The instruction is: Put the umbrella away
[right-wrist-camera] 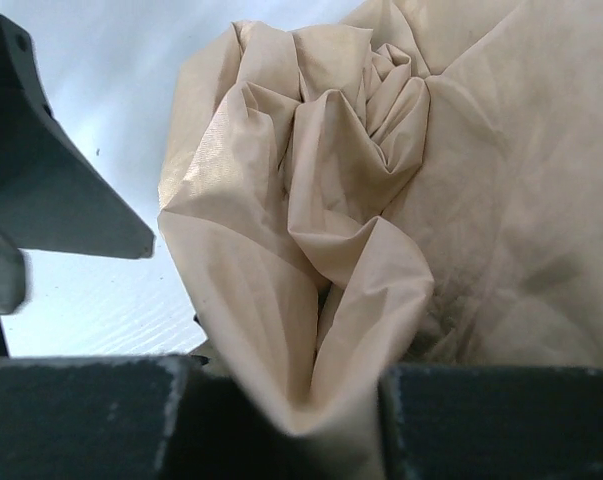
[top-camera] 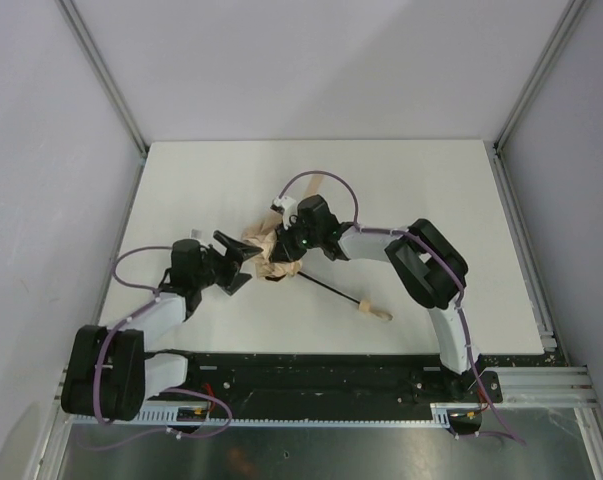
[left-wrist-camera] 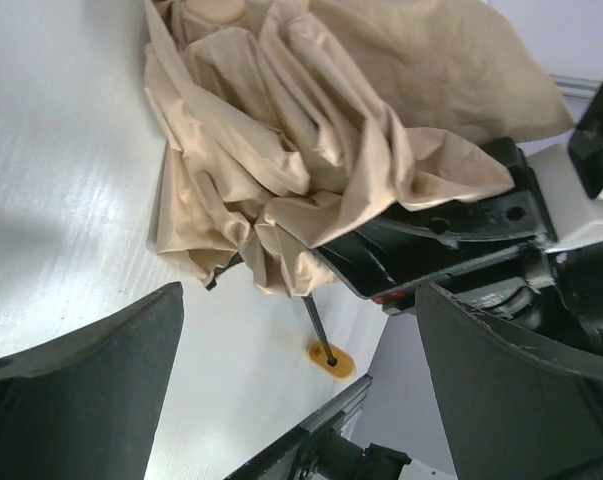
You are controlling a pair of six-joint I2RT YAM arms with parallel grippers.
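Handle point(top-camera: 378, 313) nearest the arm bases: a pale tan knob lying flat on the white table point(top-camera: 181, 180), low and just right of centre in the overhead view. From it the thin black shaft point(top-camera: 331, 290) slants up and left into the bundle. That puts the umbrella point(top-camera: 273, 258) at mid-frame, on the table between the two arms, its beige canopy point(left-wrist-camera: 281, 150) bunched in loose, untidy folds rather than wrapped tight.

Now the left gripper point(top-camera: 243, 264), just left of the bundle: jaws spread wide, nothing in them. Its own wrist camera shows the two dark fingers point(left-wrist-camera: 81, 400) at the lower corners with the cloth above them. I read that as a stand-off, lined up to take a fresh hold.

A touch farther up, the right gripper point(right-wrist-camera: 296, 400) is clenched on the canopy. In its wrist view a pleat of beige cloth is squeezed between the dark pads at the bottom edge and fans out above them. My guess is that this pinch anchors the bundle so it doesn't slide while the free hand gathers the folds toward the shaft. Loose fabric like this will slip and spring open, so the wrap looks far from done.

Beyond the bundle, the table runs to the grey walls point(top-camera: 311, 60) at the top.
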